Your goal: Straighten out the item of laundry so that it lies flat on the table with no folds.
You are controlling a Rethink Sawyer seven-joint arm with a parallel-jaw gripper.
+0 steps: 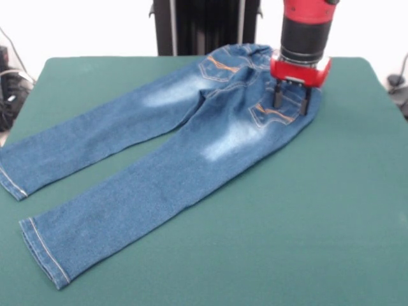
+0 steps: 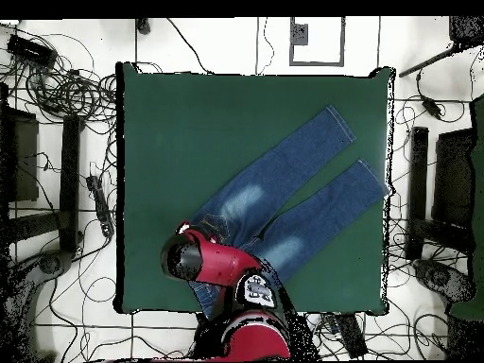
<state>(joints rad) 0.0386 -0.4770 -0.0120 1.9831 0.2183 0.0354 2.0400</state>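
Observation:
The jeans (image 1: 166,146) lie back side up on the green table (image 1: 306,210), both legs spread toward the left and front, waistband at the far side. Orange-stitched pockets and faded patches show. My gripper (image 1: 291,102) hangs over the right back pocket near the waistband, its two fingers (image 1: 278,97) apart with nothing between them, tips at or just above the denim. In the overhead view the jeans (image 2: 302,194) run diagonally from the arm (image 2: 203,260) toward the upper right, and the arm hides the gripper and the waist.
The black robot pedestal (image 1: 204,25) stands behind the table's far edge. Cables and equipment (image 2: 57,85) lie on the floor around the table. One hem (image 2: 378,180) reaches close to the table's right edge in the overhead view.

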